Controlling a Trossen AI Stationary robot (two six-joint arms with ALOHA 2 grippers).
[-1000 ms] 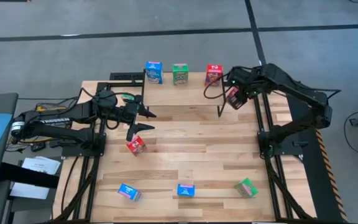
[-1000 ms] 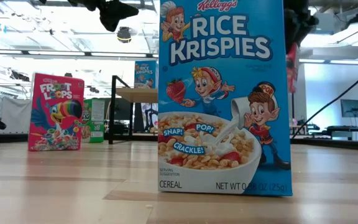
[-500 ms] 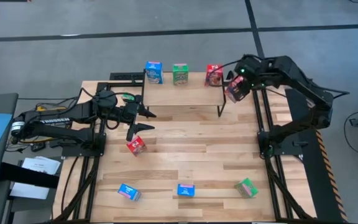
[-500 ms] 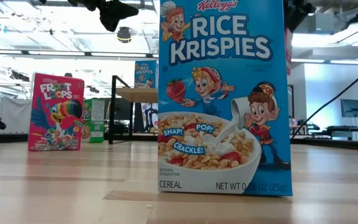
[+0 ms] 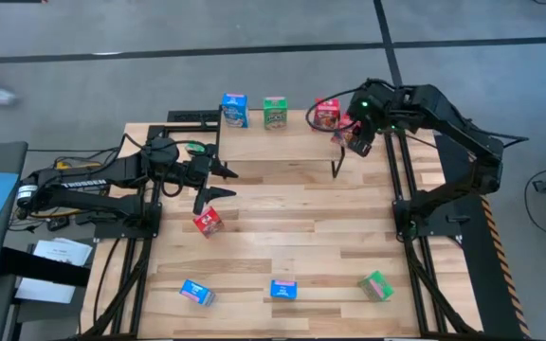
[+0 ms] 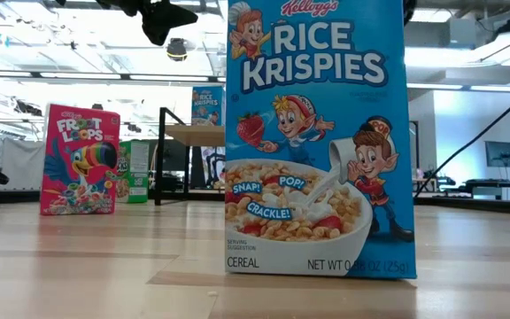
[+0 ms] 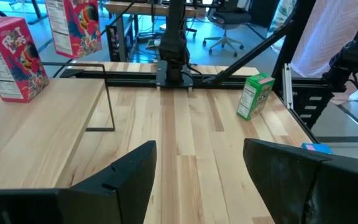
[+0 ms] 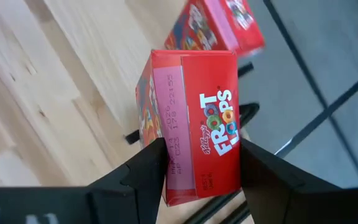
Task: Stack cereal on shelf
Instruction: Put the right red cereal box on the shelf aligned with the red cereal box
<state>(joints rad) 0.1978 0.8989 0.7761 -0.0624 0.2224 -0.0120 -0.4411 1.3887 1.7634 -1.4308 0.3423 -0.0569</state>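
My right gripper (image 5: 357,134) is shut on a red cereal box (image 8: 197,134) in the air at the shelf's right end (image 5: 334,142), beside a red box (image 5: 326,114) that stands on the shelf. A blue box (image 5: 234,110) and a green box (image 5: 274,113) stand on the shelf too. My left gripper (image 5: 213,184) is open and hangs over the table's left part, just above another red box (image 5: 207,221) that stands on the tabletop. Two blue boxes (image 5: 196,292) (image 5: 283,289) and a green one (image 5: 375,285) rest near the near edge. My right gripper pinches the red box between its two fingers (image 8: 146,169), one on each broad printed face, near one end of the box (image 8: 194,186). The narrow side panel with the brand name faces the wrist camera. The box is lifted clear above the wood.
The shelf's thin black legs (image 5: 336,167) stand on the table's far part. In the low view a blue box (image 6: 317,137) fills the foreground and hides the right arm. The table's middle (image 5: 292,218) is bare wood. Black frame rails run along both table sides.
My right gripper, with the red box in it, has moved toward the table's far edge and a little left, closer to the red box on the shelf. In the low view the held box has slipped out of sight behind the big blue box. The left arm kept still.
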